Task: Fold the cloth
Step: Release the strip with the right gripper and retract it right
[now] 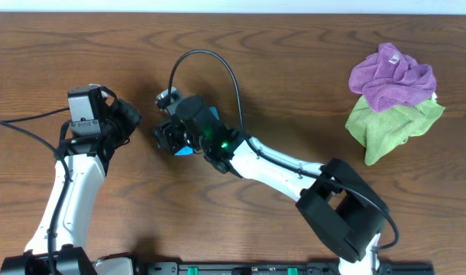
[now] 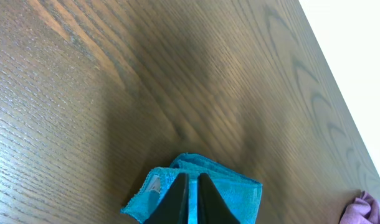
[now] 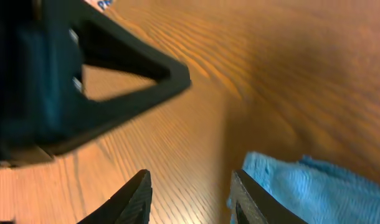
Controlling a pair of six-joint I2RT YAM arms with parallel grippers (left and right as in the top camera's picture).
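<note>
Left wrist: left gripper [image 2: 192, 178] closed above the cloth [image 2: 241, 194], likely soft, light, limp, best pinched at a corner; right gripper [image 3: 190, 182] released near it.

Left arm [image 1: 74, 183]: white link rises from base at near edge, bends at wrist; left tool [image 1: 128, 118] points toward other arm. Fingers [image 2: 174, 199] almost together, only sliver between.
Right arm [image 1: 275, 168]: stretched long toward left side, green light lit at wrist. Right tool [image 1: 164, 137] faces left tool tip to tip, near, not touching. Fingers [image 3: 137, 193] partly open, holding nothing.
</note>
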